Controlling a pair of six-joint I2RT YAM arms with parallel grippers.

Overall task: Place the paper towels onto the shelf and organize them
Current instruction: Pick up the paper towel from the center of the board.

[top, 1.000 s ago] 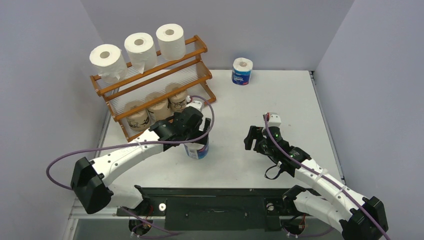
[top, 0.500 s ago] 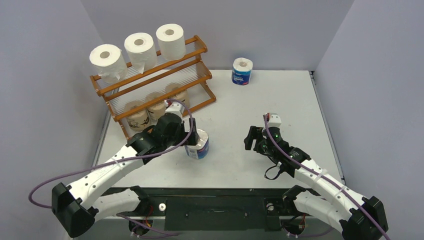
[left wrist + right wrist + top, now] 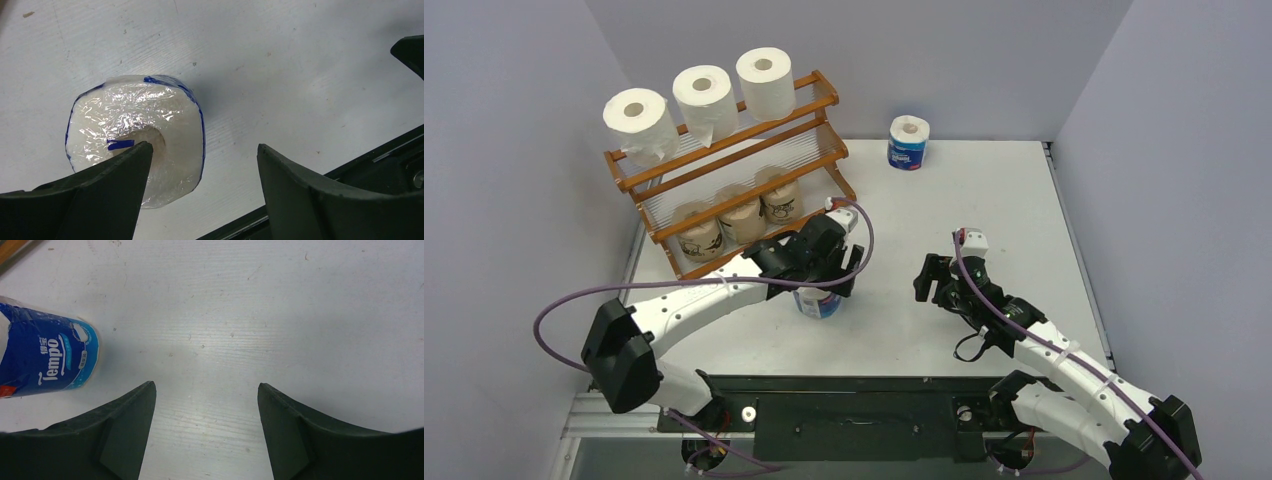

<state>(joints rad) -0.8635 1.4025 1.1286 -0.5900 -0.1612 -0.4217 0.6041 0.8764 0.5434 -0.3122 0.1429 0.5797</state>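
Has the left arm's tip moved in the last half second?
Yes. The left gripper swung right, away from the shelf, and is now above the blue-and-white roll, jaws open.

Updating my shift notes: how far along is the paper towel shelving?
Done: three white rolls on the shelf, top tier; three brown rolls on a lower tier. In hand: the left gripper is open above the near blue roll, not gripping it. Left: that roll and the far blue roll, both on the table. The right gripper is open, empty.
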